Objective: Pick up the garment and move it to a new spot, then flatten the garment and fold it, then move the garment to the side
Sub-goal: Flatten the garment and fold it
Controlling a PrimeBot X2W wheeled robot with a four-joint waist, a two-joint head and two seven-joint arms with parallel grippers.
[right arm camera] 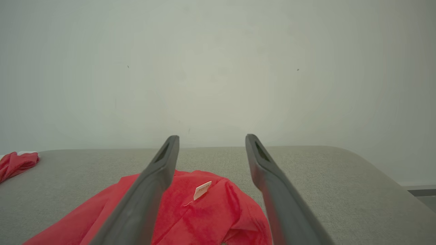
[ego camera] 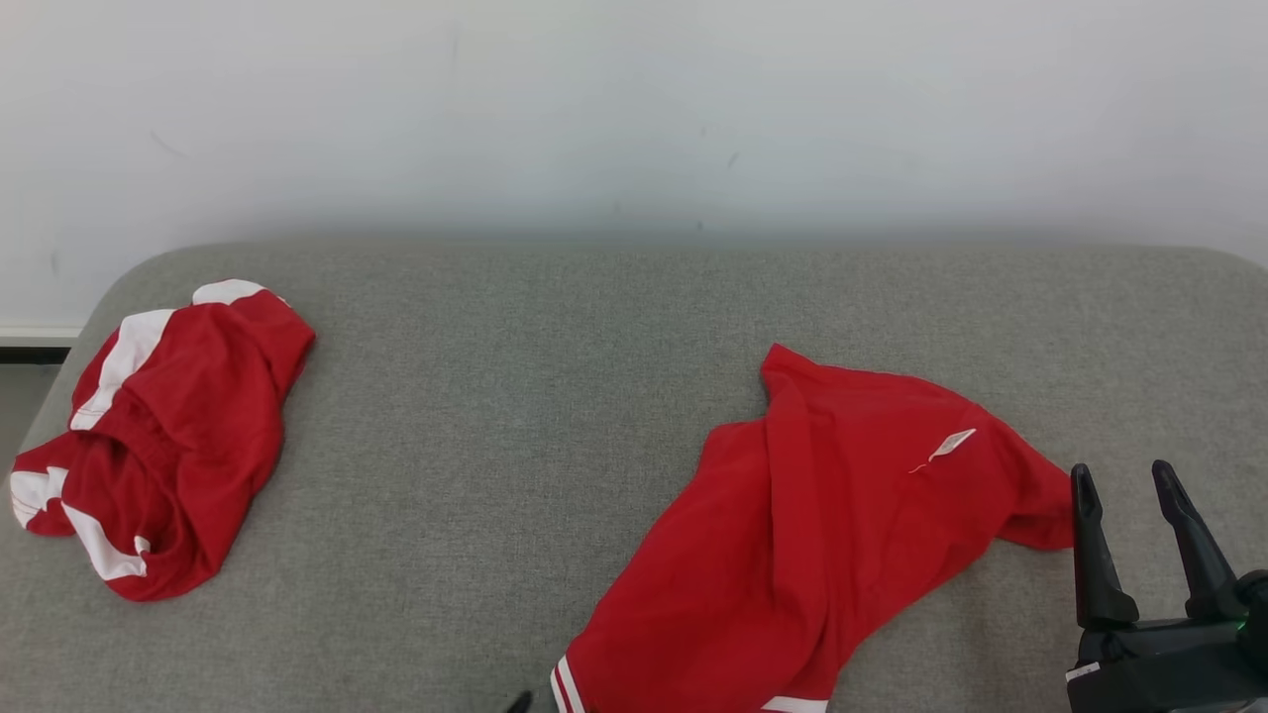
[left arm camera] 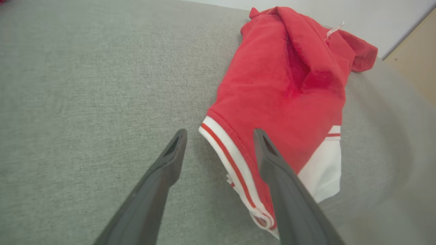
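The garment is a red shirt with a white-and-red striped hem and a small white label, lying crumpled on the right half of a grey padded surface. In the left wrist view my left gripper is open just above the surface. Its fingers straddle the striped hem corner of the garment without closing on it. My right gripper stands open at the garment's right sleeve end, holding nothing. In the right wrist view the right gripper hovers over the garment, pointing toward the wall.
A second red garment with white panels lies bunched at the surface's far left, also seen as a red heap in the right wrist view. A white wall backs the surface. Bare grey padding lies between the two garments.
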